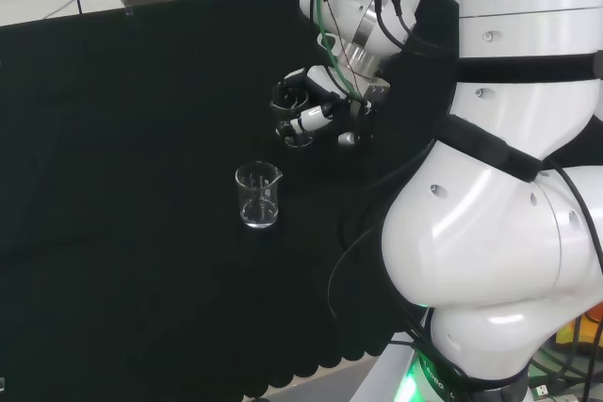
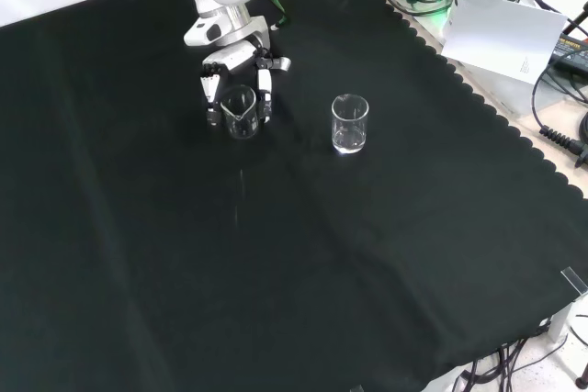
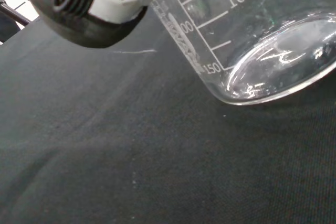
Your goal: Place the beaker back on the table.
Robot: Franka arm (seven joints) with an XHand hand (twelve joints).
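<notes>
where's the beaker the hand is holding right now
In the front view the held beaker sits between the fingers of the hand near the top of the black cloth, left of a second, free-standing beaker.

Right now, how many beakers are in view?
2. One beaker is held in the robot hand, near the front view's top. A second beaker stands free on the cloth to its right. Clear glass, so others could go unseen.

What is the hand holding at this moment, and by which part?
The hand holds a clear glass beaker by its side wall, with fingers curled round it. A second beaker stands apart on the cloth, untouched.
</notes>
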